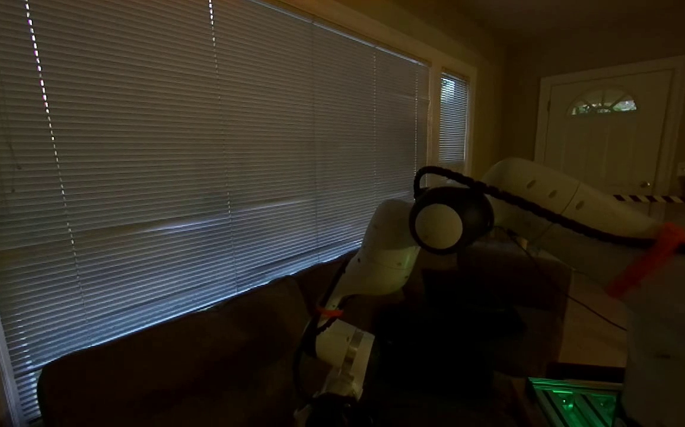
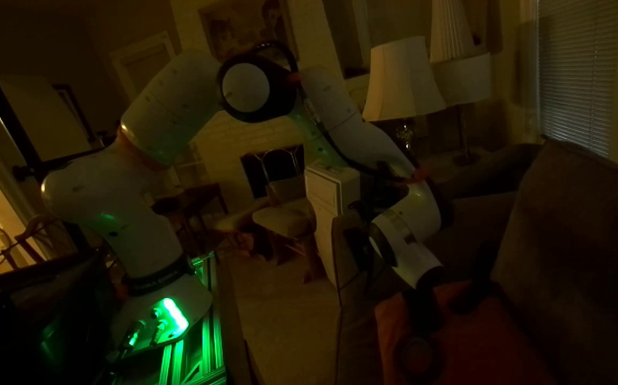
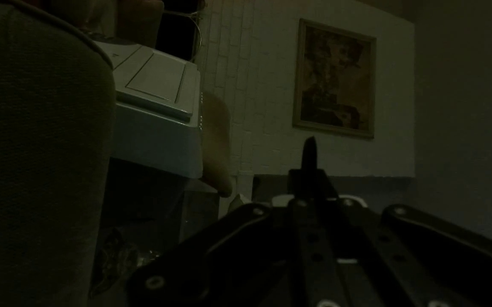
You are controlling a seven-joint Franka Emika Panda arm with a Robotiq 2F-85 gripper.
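Note:
My gripper [image 3: 309,155] shows dark in the wrist view. Its fingers are together and meet in a narrow black tip, with no object visible between them. The tip points toward a brick wall with a framed picture [image 3: 335,79]. A brown sofa arm [image 3: 41,149] and a white box-shaped unit [image 3: 156,81] lie to its left, apart from it. In an exterior view the gripper [image 1: 337,409] is a dark shape at the bottom edge, in front of the brown sofa [image 1: 188,356]. In an exterior view the arm's wrist [image 2: 402,238] hangs beside the white unit [image 2: 333,190].
An orange cloth or cushion [image 2: 480,342] lies on the sofa, with a dark round thing [image 2: 418,355] on it. Lamps [image 2: 402,80] stand behind. Window blinds [image 1: 200,148] run along the sofa. The robot base [image 2: 164,315] glows green. The room is very dim.

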